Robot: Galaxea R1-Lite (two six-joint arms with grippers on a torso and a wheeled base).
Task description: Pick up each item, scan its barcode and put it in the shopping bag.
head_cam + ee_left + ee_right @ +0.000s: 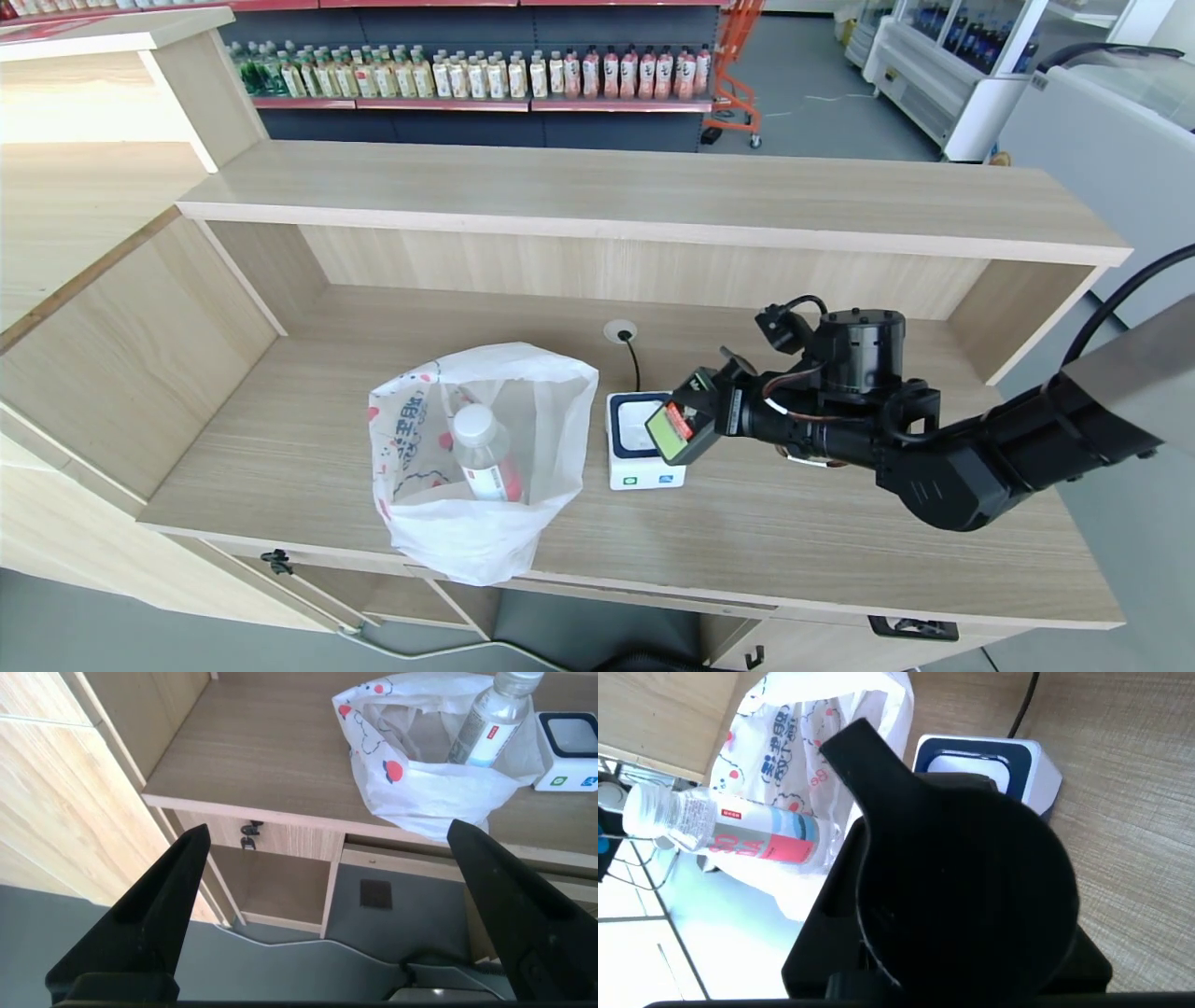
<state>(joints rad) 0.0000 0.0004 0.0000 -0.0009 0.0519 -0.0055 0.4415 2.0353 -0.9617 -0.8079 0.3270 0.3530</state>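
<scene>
My right gripper (695, 409) is shut on a small dark pack with a green and red face (670, 432), held tilted just above the white barcode scanner (640, 455). In the right wrist view the pack's dark back (962, 887) hides the fingers, and the scanner (1008, 761) lies beyond it. Left of the scanner stands the white shopping bag (485, 523) with red print, its mouth open. A clear bottle with a red label (485, 457) stands inside it. My left gripper (327, 915) hangs open, above and in front of the counter edge, with the bag (420, 784) ahead of it.
The counter (794, 551) is a wooden recess with a raised back ledge and side walls. A cable runs from the scanner to a grommet (620, 329) at the back. A drawer lock (249, 833) sits under the front edge.
</scene>
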